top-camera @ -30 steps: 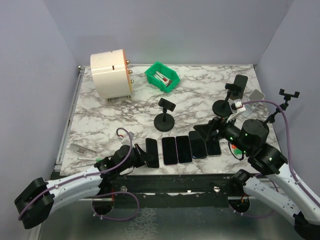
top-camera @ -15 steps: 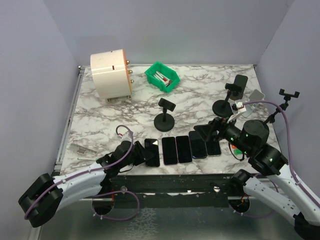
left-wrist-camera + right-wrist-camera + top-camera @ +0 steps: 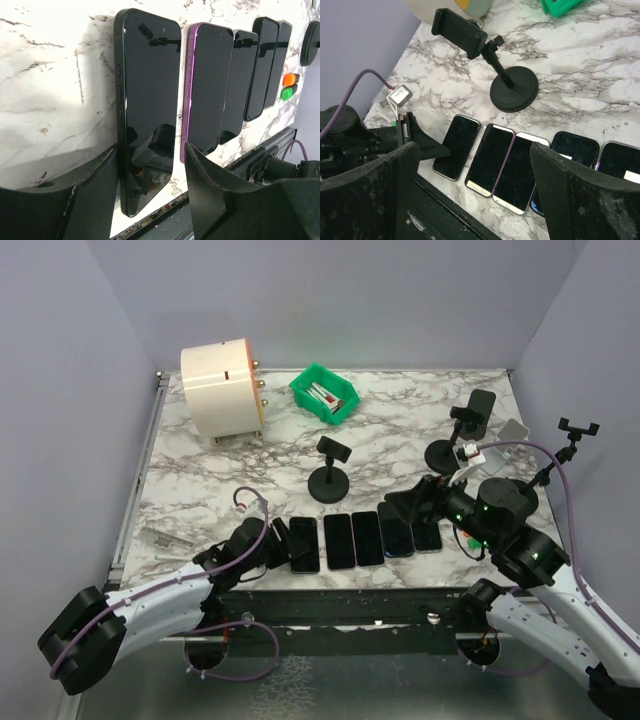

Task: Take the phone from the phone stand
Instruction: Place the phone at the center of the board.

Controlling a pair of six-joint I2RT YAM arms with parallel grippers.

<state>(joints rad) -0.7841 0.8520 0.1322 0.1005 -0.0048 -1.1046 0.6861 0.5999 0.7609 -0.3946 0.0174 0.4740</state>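
From above, the marble table (image 3: pixel 400 430) carries a row of five phones along its near edge. The left gripper (image 3: pixel 283 540) lies low at the left end of this row, at the near end of the black phone (image 3: pixel 303 543). The right gripper (image 3: pixel 408 505) hangs above the right part of the row, near the two right phones (image 3: pixel 412 530). Just behind the row stands the empty stand (image 3: pixel 330 475), its clamp holding nothing. At the far right is the far stand (image 3: pixel 450 440) and, as far as I can see, a mounted phone (image 3: pixel 483 408) sits in its clamp. A white drum (image 3: pixel 222 388) is at the far left and a green bin (image 3: pixel 323 394) at the far middle.

In the left wrist view, the left gripper (image 3: pixel 150 150) has its fingers (image 3: pixel 90 195) partly apart, one on each side of the black phone (image 3: pixel 150 90). This phone lies flat on the marble. The left finger is at its edge and the right finger stands a little apart from it, so there is no grip. Just beside it lies a purple phone (image 3: pixel 207 85), then three more dark ones.

In the right wrist view, the right gripper (image 3: pixel 475 149) is spread wide, with nothing between its fingers (image 3: pixel 590 200). Below it lie the phones and the empty stand (image 3: pixel 512 85), upright on its round base.
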